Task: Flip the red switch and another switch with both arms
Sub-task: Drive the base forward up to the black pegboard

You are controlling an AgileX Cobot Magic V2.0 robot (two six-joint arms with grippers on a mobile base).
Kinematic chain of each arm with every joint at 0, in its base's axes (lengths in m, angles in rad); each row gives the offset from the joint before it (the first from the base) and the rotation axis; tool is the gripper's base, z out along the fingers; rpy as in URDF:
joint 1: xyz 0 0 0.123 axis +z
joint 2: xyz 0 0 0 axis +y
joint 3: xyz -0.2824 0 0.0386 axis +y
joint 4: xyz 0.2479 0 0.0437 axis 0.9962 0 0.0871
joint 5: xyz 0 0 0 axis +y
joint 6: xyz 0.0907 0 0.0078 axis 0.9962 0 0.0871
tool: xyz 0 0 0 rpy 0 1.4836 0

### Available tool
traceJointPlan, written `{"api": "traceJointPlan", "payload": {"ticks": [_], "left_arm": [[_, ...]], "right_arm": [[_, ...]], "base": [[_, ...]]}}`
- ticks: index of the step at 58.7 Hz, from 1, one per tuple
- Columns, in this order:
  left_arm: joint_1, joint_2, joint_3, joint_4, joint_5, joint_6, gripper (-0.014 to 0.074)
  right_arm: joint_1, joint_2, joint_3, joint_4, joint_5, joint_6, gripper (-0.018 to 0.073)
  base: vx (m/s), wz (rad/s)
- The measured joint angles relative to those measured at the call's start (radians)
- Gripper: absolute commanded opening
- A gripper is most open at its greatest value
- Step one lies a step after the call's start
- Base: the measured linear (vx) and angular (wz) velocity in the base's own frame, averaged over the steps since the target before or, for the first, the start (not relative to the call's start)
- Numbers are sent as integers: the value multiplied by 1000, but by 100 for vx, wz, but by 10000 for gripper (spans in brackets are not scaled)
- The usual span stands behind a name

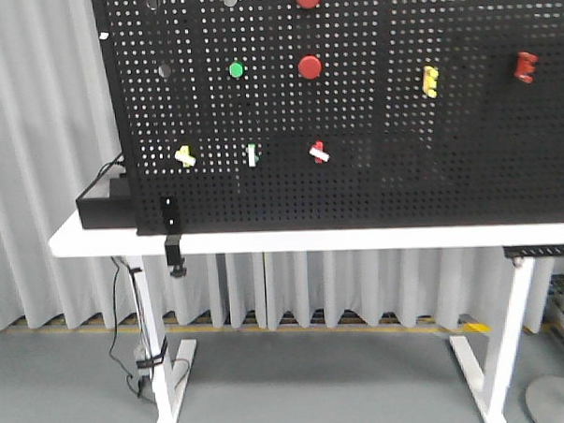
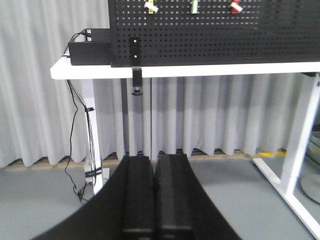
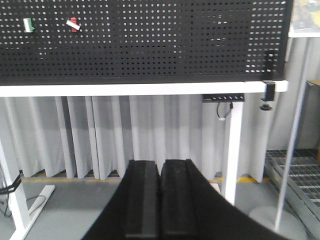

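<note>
The red switch (image 1: 319, 153), a small red toggle with a white lever, sits in the lower row of the black pegboard (image 1: 402, 169). The other switch (image 1: 185, 156), pale yellow with a whitish lever, is at the left of that row. In the left wrist view both show at the top edge, the yellow switch (image 2: 151, 6) and the red switch (image 2: 235, 7). My left gripper (image 2: 154, 160) is shut and empty, low and well short of the board. The right wrist view has the red switch (image 3: 73, 24) at upper left. My right gripper (image 3: 161, 164) is shut, empty and equally far back.
A green-based toggle (image 1: 251, 155) sits between the two switches. Above are two round red buttons (image 1: 309, 67), a green button (image 1: 236, 70), a yellow toggle (image 1: 430, 80) and a dark red toggle (image 1: 525, 67). The board stands on a white table (image 1: 105, 243) with a black box (image 1: 104, 208).
</note>
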Motion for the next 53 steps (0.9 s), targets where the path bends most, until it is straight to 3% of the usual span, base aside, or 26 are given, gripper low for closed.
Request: {"api": "traceJointPlan", "payload": {"ticks": [53], "left_arm": [[0, 0, 0, 0, 0, 0, 3]], "right_arm": [[0, 0, 0, 0, 0, 0, -6]], "base": [[41, 1]]}}
